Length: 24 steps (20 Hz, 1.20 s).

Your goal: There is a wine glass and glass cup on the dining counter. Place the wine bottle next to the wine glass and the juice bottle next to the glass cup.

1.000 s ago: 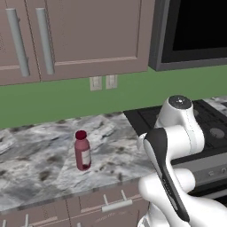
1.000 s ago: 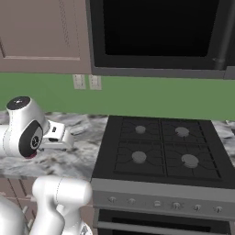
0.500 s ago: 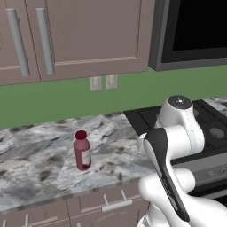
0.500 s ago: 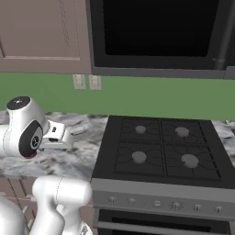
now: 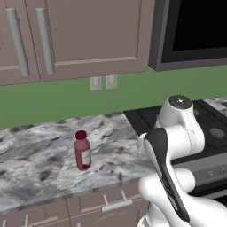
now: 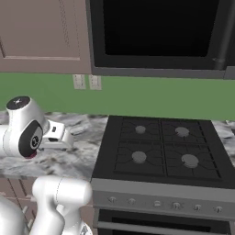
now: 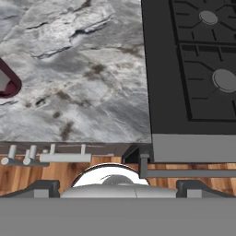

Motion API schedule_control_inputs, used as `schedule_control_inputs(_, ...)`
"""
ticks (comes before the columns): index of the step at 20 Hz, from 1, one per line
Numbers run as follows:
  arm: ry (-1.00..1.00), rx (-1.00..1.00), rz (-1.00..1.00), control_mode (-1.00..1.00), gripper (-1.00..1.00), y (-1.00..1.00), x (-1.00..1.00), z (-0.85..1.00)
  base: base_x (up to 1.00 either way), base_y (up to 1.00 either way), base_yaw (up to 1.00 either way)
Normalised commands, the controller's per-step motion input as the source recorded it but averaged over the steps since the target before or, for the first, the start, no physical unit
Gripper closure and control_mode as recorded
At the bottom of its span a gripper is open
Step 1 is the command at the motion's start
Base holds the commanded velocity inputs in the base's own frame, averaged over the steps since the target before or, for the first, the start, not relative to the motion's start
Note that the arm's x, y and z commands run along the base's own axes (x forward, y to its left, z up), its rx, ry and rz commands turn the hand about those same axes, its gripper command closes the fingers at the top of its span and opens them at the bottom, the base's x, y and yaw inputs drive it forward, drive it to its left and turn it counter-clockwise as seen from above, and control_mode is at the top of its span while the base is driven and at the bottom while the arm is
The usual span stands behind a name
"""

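I'm looking at a marbled stone wall counter (image 5: 40, 164), grey-white with dark veining and a smooth, faintly polished look, and on it at centre left of the left base view the juice bottle (image 5: 82, 150), dark red and slightly glossy like plastic or glass, with a paler matt label band. At the right of the right base view the stove top (image 6: 160, 149) reads as matt black with dull grey burner caps and a brushed-metal-looking front panel, under a glossy black microwave door (image 6: 156, 32). The upper cabinets (image 5: 88, 35) look like matt painted brown wood with satin metal bar handles (image 5: 44, 42), and along the bottom of the hand view I see a warm wood-plank floor (image 7: 60, 173).
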Motion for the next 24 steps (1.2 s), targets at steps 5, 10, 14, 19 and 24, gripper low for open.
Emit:
schedule_control_inputs(5,0.00,0.00,0.00,-1.00,-1.00,0.02,0.00,0.31,0.00,0.00,0.00)
schedule_control_inputs(10,0.06,0.00,0.00,-1.00,-1.00,0.10,0.00,0.45,0.00,0.00,0.00)
schedule_control_inputs(14,0.09,0.07,0.02,-1.00,-1.00,0.17,-0.03,0.42,0.00,0.00,0.00)
schedule_control_inputs(19,0.15,0.08,0.02,-1.00,-1.00,0.21,-0.01,0.23,0.00,0.00,0.00)
schedule_control_inputs(24,0.13,0.03,0.04,-1.00,-1.00,0.16,0.00,0.11,0.00,0.00,0.00)
